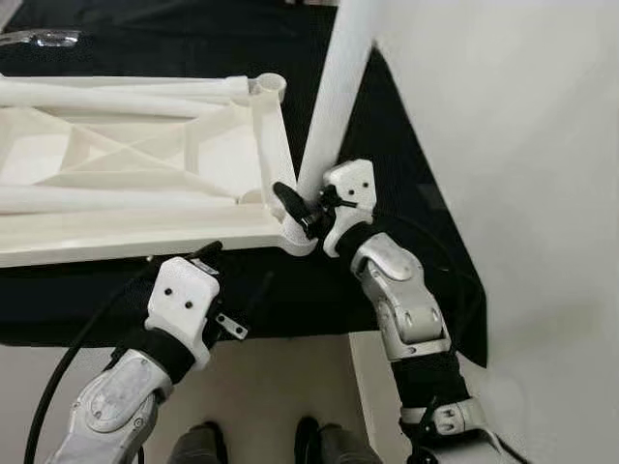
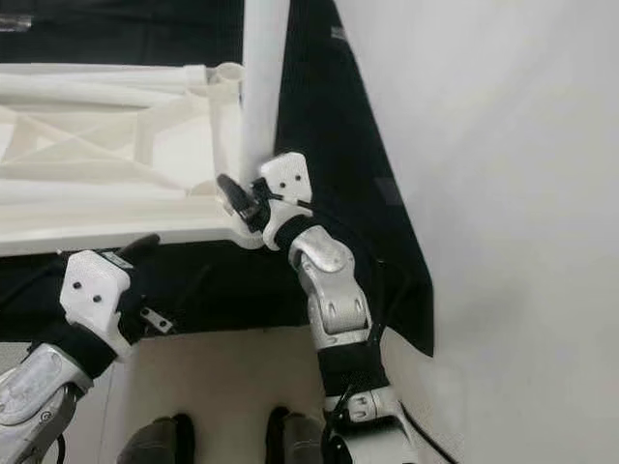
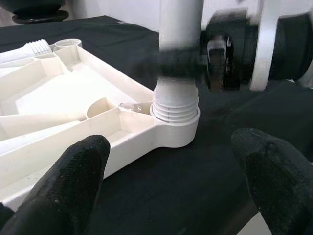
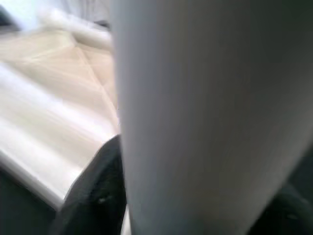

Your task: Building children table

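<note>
On the black cloth (image 1: 406, 126), your ribbed white tabletop (image 1: 145, 164) lies underside up. At its 5 o'clock corner, your right gripper (image 1: 302, 208) clamps the smooth, round table leg (image 1: 334, 97) above its threaded end; your left gripper (image 3: 171, 181) hovers wide open nearby.

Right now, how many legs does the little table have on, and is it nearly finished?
One leg stands in the near corner socket of the upside-down tabletop, its threads showing above the rim. The right gripper grips it low down; the left gripper waits open nearby. The far corner socket is empty, and loose legs lie on the tabletop.
</note>
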{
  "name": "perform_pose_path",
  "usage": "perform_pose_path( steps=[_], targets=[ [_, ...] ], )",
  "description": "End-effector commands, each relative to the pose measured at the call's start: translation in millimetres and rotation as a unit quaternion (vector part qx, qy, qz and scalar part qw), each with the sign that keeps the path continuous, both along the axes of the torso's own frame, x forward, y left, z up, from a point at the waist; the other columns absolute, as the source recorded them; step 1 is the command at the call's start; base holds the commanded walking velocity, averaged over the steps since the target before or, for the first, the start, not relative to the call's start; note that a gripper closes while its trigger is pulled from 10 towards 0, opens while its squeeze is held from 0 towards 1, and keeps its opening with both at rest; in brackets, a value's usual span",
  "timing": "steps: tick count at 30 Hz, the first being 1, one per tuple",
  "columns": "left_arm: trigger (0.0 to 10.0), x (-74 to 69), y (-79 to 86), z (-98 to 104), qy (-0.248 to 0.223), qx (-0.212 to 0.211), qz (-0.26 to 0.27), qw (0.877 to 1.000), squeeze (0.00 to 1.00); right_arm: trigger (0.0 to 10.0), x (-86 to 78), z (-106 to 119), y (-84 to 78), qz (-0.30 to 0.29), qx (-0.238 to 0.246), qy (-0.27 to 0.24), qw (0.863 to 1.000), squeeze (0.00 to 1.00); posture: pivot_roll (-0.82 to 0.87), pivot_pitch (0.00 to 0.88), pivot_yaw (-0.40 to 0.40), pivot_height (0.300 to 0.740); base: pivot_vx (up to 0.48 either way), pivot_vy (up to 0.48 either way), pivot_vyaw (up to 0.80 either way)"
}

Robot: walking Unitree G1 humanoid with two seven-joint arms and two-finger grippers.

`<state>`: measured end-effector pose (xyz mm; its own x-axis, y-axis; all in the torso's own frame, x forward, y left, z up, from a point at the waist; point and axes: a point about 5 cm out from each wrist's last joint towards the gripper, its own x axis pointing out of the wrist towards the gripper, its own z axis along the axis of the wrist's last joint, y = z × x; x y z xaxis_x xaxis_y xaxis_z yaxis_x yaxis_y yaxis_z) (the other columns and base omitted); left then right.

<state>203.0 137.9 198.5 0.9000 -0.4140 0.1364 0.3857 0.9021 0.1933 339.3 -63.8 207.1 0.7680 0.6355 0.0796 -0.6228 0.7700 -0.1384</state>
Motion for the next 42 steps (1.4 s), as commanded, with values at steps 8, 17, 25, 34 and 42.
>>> perform_pose_path(
  steps=[8,17,25,34,42],
  targets=[
    [10.0,1.9,-2.5,0.2,0.004,-0.005,-0.012,1.0,0.0,10.0,5.1,45.7,4.6,0.279,-0.028,-0.054,0.958,0.0,0.13,0.244,-0.133,0.74,0.0,0.0,0.0],
    [10.0,4.3,-7.5,3.6,0.0,-0.004,-0.03,1.0,0.0,10.0,13.5,59.5,2.8,0.423,-0.059,-0.018,0.904,0.0,0.16,0.233,-0.126,0.74,0.0,0.0,0.0],
    [10.0,0.8,-5.3,0.3,0.007,0.003,-0.031,0.999,0.0,0.0,12.3,57.1,-11.6,0.484,-0.037,0.007,0.874,0.0,0.17,0.234,-0.114,0.74,0.0,0.0,0.0],
    [10.0,0.0,-8.2,2.3,0.009,-0.004,-0.037,0.999,0.0,0.0,19.5,45.3,-31.3,0.409,-0.031,-0.004,0.912,0.0,0.14,0.265,-0.122,0.74,0.0,0.0,0.0],
    [10.0,-0.8,-3.6,5.5,0.006,-0.007,-0.028,1.0,0.0,0.0,5.5,-10.8,-41.9,-0.121,0.008,-0.01,0.993,0.0,0.13,0.291,-0.104,0.74,0.0,0.0,0.0]
  ],
)
